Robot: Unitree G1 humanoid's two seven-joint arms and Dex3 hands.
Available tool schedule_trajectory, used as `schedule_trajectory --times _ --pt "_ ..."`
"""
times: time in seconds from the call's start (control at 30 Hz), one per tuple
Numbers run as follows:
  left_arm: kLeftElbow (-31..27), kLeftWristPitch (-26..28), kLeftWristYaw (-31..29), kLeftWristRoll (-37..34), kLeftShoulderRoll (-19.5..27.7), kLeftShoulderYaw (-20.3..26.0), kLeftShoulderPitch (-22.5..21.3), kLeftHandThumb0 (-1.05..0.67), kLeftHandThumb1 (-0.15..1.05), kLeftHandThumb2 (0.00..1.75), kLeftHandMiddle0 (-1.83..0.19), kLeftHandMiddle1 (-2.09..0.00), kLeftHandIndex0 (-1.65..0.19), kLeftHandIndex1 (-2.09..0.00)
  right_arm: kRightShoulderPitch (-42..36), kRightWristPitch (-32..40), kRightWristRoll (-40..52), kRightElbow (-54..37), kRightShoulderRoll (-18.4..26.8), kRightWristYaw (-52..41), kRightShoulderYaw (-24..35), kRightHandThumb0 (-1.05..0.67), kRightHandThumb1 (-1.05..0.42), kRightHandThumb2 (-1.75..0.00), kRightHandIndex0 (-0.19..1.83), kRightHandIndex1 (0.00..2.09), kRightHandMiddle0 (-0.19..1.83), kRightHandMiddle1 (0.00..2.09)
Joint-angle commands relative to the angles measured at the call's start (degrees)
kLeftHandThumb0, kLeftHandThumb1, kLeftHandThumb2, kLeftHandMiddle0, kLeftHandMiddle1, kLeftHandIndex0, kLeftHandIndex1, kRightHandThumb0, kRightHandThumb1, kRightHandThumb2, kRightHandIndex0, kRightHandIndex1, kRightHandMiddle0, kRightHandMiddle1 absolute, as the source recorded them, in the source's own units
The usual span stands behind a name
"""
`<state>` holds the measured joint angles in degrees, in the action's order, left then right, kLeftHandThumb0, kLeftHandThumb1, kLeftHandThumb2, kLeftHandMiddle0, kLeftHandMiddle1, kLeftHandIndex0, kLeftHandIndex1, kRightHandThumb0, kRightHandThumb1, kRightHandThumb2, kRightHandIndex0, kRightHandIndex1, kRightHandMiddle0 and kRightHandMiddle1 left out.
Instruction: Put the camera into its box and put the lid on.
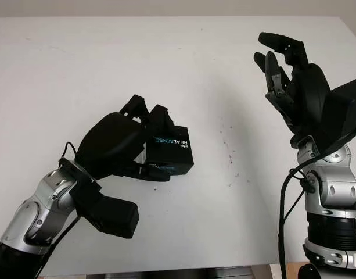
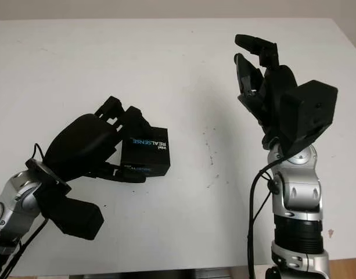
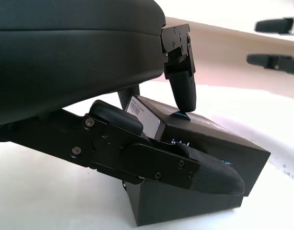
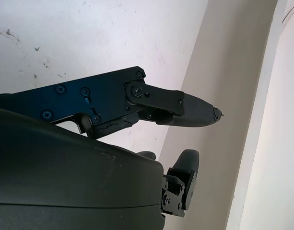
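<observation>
Here the black box (image 1: 169, 152), printed REALSENSE on its top face, sits on the white surface (image 1: 166, 58) with the left robot hand (image 1: 122, 142) closed around it: upper fingers (image 3: 180, 81) press down on the top face, the thumb (image 3: 185, 167) lies along the near side. The lid appears tilted on the box, not yet fully seated; no camera is visible outside the box, so whether it is inside cannot be told. The right robot hand (image 1: 288, 75) is raised well to the right of the box, open, holding nothing. Risks, as judged from this: the grip bears on one end of the box, so a lift or push could tip or pivot it on the surface; fingertip pressure on the top could shift a lid that is not fully seated, or drag it askew on release. With the right robot hand well apart from the box, nothing steadies the far end.
</observation>
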<state>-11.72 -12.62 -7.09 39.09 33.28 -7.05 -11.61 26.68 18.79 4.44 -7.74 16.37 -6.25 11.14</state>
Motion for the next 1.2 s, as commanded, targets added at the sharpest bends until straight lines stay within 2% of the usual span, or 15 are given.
schedule_trajectory --times 0.0,0.1,0.2,0.5,0.8,1.03,1.1,1.13,1.17 --pt "0.98 1.54 0.04 -1.45 -0.54 1.75 3.18 -0.19 1.05 0.19 0.19 -1.99 0.17 -1.75 -0.61 0.55 0.02 -1.31 0.86 -0.06 0.34 -0.59 -1.05 -0.56 0.11 0.36 -0.19 1.01" --pt "1.73 1.57 1.74 -5.09 -3.0 2.69 4.1 -0.17 1.05 0.14 0.15 -1.93 0.11 -1.73 -0.64 0.58 0.14 -1.15 0.96 -0.16 0.38 -0.59 -1.05 -0.56 0.11 0.36 -0.19 1.02" --pt "3.83 0.86 2.98 -9.22 -5.29 3.21 4.51 -0.17 1.05 0.17 0.15 -1.9 0.11 -1.71 -0.57 0.62 0.24 -0.88 1.02 -0.26 0.46 -0.59 -1.05 -0.56 0.11 0.36 -0.19 1.03" --pt "11.15 -4.13 7.98 -11.81 -7.99 2.8 4.3 -0.18 1.05 0.24 0.14 -1.81 0.1 -1.64 -0.27 0.99 -0.24 -0.65 1.23 -0.07 0.28 -0.6 -1.05 -0.56 0.12 0.36 -0.19 1.07" --pt "14.91 -8.21 10.29 -9.15 -7.42 1.91 3.55 -0.18 1.05 0.23 0.16 -1.82 0.11 -1.64 -0.49 1.62 -0.79 -1.49 1.17 0.33 -0.05 -0.6 -1.05 -0.58 0.11 0.35 -0.19 1.0" --pt "12.7 -7.4 10.2 -6.62 -7.26 1.94 3.89 -0.19 1.05 0.25 0.17 -1.83 0.11 -1.64 -0.54 2.52 -0.6 -2.13 0.81 0.57 0.14 -0.61 -1.05 -0.56 0.12 0.34 -0.19 1.0" --pt "11.26 -7.17 9.26 -5.87 -6.54 1.88 4.18 -0.2 1.05 0.25 0.19 -1.65 0.16 -1.54 -0.51 2.76 -0.53 -2.25 0.71 0.72 0.2 -0.61 -1.05 -0.56 0.12 0.34 -0.19 1.01" --pt "9.82 -6.13 7.69 -5.33 -5.88 1.78 4.45 -0.25 1.05 0.27 0.19 -1.39 0.18 -1.38 -0.49 2.8 -0.47 -2.28 0.7 0.72 0.23 -0.61 -1.05 -0.55 0.12 0.34 -0.19 1.02" --pt "8.03 -4.84 5.67 -4.91 -5.12 1.71 4.8 -0.36 1.05 0.31 0.14 -0.81 0.17 -0.99 -0.54 2.44 -0.44 -2.17 0.85 0.51 0.22 -0.61 -1.05 -0.55 0.12 0.34 -0.19 1.02"
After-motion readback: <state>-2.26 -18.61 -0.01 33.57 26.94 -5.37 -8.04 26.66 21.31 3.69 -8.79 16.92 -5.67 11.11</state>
